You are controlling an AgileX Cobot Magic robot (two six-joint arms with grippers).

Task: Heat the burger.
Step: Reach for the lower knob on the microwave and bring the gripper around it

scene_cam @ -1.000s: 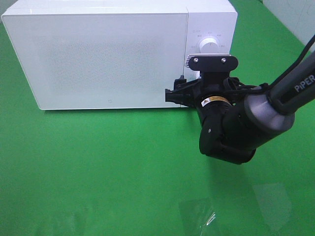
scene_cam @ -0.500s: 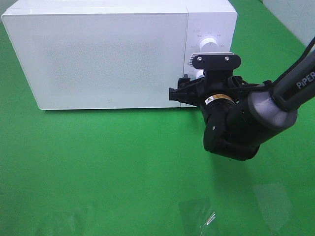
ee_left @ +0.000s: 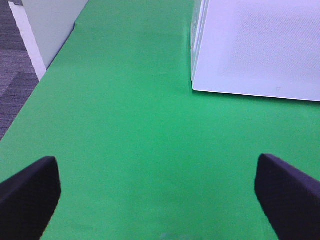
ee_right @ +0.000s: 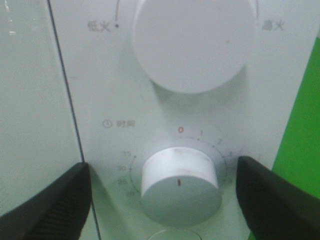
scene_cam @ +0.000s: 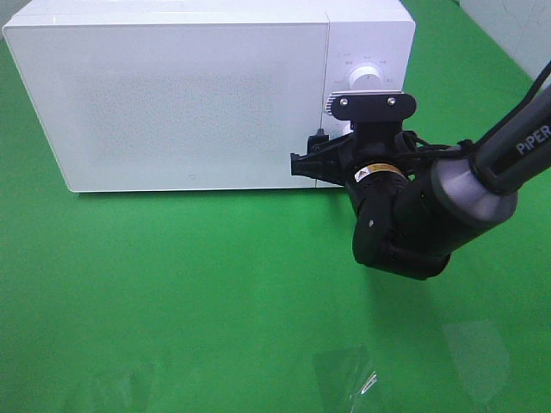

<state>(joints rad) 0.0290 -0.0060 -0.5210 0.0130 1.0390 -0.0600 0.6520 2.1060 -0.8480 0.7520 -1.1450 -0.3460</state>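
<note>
**Inspector:** Item one, the microwave (scene_cam: 215,95). Position and condition?

**Assistant:** From the high camera it stands at 11 o'clock on the green table (scene_cam: 172,292). Its door (ee_left: 260,45) is closed. The control panel (scene_cam: 372,43) is at the 3 o'clock end of the front.

**Inspector:** The right gripper (ee_right: 162,197)?

**Assistant:** It reaches in from 3 o'clock and is up against the control panel. Its jaws are released. The two dark fingers (ee_right: 50,200) flank the lower knob (ee_right: 180,185), with a gap showing on each side, so nothing is grasped. On the panel that knob sits at 6 o'clock from the larger upper knob (ee_right: 192,42). A red zero is printed at the knob's 12 o'clock.

**Inspector:** The left gripper (ee_left: 159,192)?

**Assistant:** Released as well, with its fingers (ee_left: 27,192) spread wide over bare green cloth and nothing between them. The microwave's corner lies ahead of it. The high view does not show this gripper.

**Inspector:** And the burger?

**Assistant:** I cannot tell. No view shows it, and the frosted door lets nothing through.
</note>
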